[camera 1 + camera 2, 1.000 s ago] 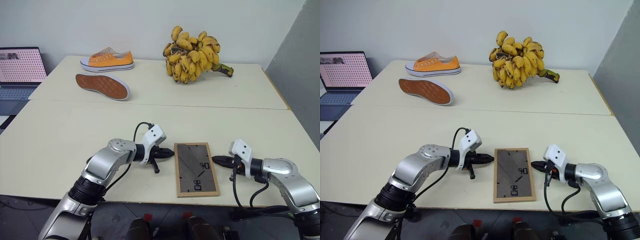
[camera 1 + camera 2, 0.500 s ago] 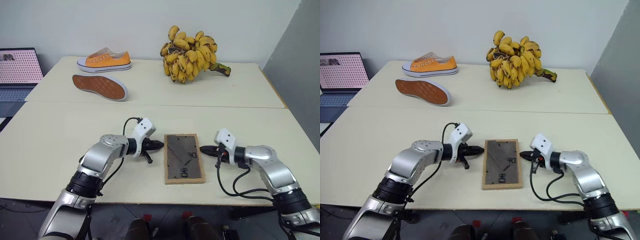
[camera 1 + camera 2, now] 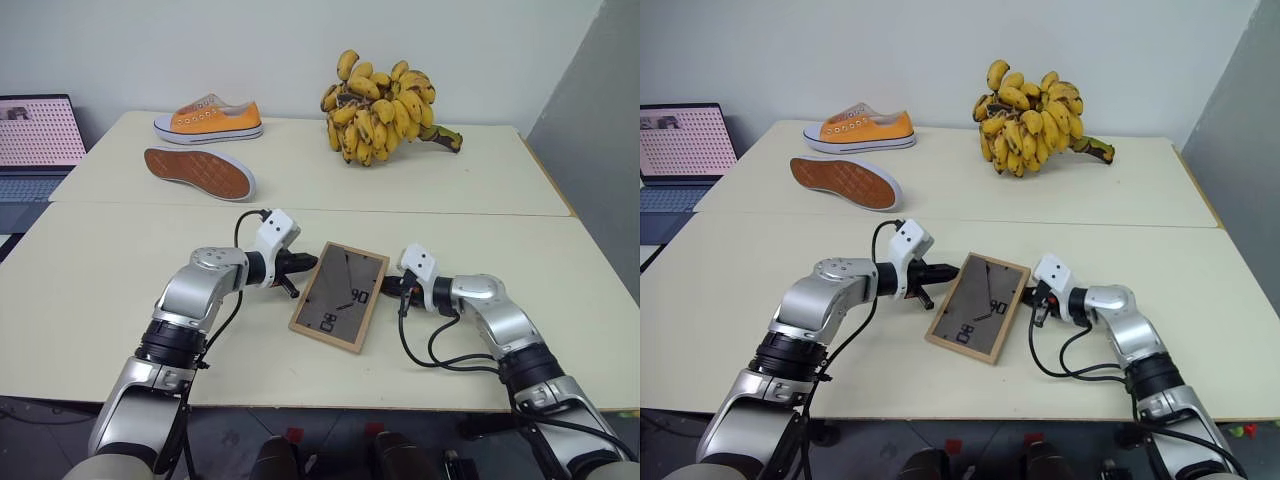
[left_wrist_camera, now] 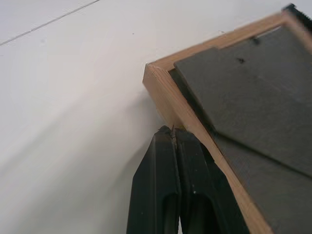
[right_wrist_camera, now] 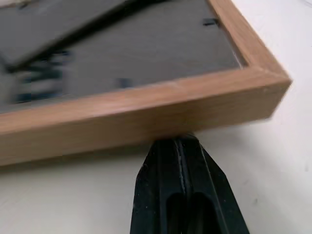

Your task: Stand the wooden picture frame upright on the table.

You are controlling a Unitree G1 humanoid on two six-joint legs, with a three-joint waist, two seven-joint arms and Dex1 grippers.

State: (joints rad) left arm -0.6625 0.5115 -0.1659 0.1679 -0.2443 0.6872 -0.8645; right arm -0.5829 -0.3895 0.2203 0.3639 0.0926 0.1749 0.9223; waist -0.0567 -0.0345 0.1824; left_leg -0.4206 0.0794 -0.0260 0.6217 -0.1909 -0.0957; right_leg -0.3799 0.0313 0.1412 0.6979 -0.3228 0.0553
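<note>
Both head eyes looked forward and down across the table (image 3: 120, 260) from above. Each wrist camera sat close behind its claw, sharing the wooden picture frame (image 3: 340, 295).

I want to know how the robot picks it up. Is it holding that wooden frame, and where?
Neither gripper grasps it. Both are shut, squeezing the small light-wood picture frame between them: left gripper and right gripper each press against one long side edge.

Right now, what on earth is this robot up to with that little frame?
It is working on a wooden picture frame that lies back side up on the pale table. The left hand and the right hand, both shut, press their tips against opposite long edges, squeezing it between them. The frame sits skewed and is not yet standing. Two shoes and a bunch of bananas lie farther back, untouched.
</note>
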